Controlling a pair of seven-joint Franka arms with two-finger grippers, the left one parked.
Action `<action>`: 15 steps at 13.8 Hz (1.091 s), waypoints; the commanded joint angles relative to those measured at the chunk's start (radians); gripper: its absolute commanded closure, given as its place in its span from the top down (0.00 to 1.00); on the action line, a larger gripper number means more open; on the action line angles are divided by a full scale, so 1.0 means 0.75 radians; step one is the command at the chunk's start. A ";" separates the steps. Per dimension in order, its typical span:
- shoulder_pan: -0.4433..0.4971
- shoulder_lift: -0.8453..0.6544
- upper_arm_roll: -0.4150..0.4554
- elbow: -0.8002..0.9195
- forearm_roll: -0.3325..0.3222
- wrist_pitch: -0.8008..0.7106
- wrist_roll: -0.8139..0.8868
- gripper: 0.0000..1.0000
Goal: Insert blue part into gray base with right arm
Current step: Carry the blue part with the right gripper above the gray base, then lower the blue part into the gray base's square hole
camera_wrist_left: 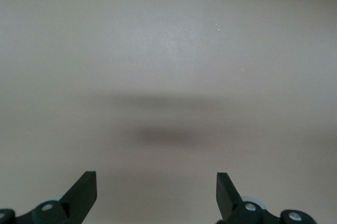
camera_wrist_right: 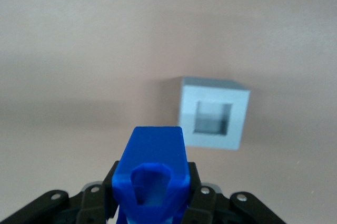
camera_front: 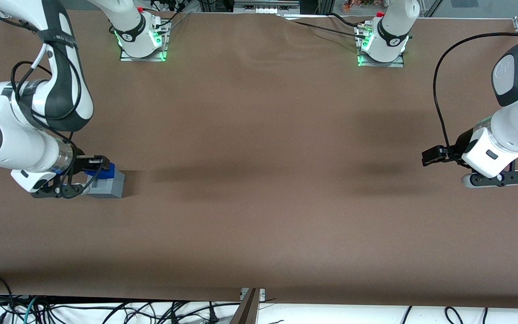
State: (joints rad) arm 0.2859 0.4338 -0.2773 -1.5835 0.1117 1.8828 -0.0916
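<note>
Brown desk (camera_front: pixel 259 180) below, my pincer (camera_wrist_right: pixel 152 203) grips the blue part (camera_wrist_right: pixel 152 171) above the gray base (camera_wrist_right: pixel 214 112), whose recess I must next line up with.

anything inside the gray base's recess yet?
No. The light-grey plastic cube's square recess shows empty and shadowed. The deep-blue plastic block is clamped in the right arm's black gripper, above the table.
</note>
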 commanded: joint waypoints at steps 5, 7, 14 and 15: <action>-0.050 0.103 -0.003 -0.026 -0.034 0.157 -0.044 0.08; -0.050 0.093 -0.005 -0.056 -0.061 0.157 -0.046 0.07; -0.048 0.064 -0.009 -0.147 -0.065 0.204 -0.054 0.07; -0.048 0.064 -0.009 -0.151 -0.065 0.204 -0.054 0.07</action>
State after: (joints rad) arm 0.2472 0.5243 -0.2805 -1.6508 0.0770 2.0227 -0.1179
